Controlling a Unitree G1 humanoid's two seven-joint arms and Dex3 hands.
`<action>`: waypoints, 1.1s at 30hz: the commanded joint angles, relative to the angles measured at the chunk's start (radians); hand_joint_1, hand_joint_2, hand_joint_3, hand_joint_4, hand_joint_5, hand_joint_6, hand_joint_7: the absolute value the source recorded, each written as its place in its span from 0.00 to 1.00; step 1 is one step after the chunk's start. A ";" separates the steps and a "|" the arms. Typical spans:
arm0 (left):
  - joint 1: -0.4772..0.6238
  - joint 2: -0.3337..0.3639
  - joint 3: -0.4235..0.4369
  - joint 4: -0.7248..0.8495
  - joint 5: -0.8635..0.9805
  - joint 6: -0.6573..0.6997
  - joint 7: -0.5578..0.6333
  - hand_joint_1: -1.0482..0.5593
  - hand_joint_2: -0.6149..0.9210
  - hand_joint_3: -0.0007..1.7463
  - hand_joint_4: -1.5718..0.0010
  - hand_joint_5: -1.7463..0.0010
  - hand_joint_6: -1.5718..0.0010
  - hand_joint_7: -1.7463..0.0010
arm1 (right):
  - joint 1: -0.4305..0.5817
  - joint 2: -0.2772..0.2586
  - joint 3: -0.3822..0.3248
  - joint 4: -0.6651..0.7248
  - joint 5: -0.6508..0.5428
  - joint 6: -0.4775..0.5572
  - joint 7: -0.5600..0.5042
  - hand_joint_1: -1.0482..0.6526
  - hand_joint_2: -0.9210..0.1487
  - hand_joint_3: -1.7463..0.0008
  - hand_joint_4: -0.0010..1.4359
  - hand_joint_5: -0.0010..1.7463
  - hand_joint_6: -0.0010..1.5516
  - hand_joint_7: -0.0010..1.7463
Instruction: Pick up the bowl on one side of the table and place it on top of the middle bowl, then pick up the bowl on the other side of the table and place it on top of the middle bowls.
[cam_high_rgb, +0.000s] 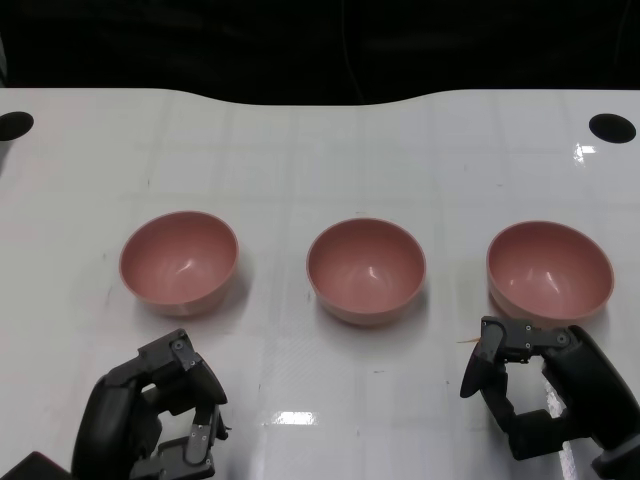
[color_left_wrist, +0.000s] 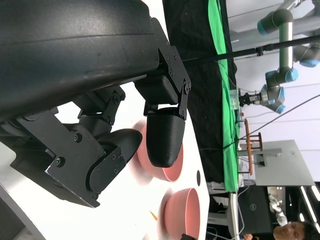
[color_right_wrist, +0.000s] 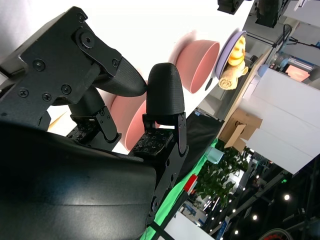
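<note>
Both hands, left (cam_high_rgb: 160, 415) and right (cam_high_rgb: 545, 385), hover nearly closed and unladen before three separate pink bowls (cam_high_rgb: 366, 270).

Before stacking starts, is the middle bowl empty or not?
Empty: the head view shows the middle bowl with only its bare pink inside.

This looks like a robotics lab or demo hall. The left wrist view shows a grey, blue-jointed industrial robot arm (color_left_wrist: 280, 75) beyond a bright green backdrop cloth (color_left_wrist: 220, 85) and a dark computer monitor (color_left_wrist: 257, 210). The right wrist view shows brown cardboard boxes (color_right_wrist: 237, 127) and ceiling spotlights.
</note>
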 joint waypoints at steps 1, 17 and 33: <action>-0.005 0.007 0.004 0.009 0.008 0.001 0.015 0.60 0.64 0.79 0.48 0.01 0.50 0.11 | 0.003 -0.020 -0.011 0.001 0.027 0.000 0.011 0.55 0.55 0.19 0.60 0.98 0.56 0.76; -0.007 0.011 0.015 0.020 -0.011 -0.017 0.008 0.62 0.66 0.76 0.50 0.07 0.51 0.15 | 0.005 -0.013 -0.010 -0.006 0.015 -0.003 0.007 0.55 0.54 0.20 0.60 0.96 0.55 0.76; 0.003 0.085 0.024 -0.200 0.319 0.190 0.224 0.45 1.00 0.07 0.64 0.73 0.65 0.98 | 0.003 -0.011 -0.009 -0.013 0.010 0.013 -0.001 0.55 0.54 0.19 0.60 0.98 0.56 0.76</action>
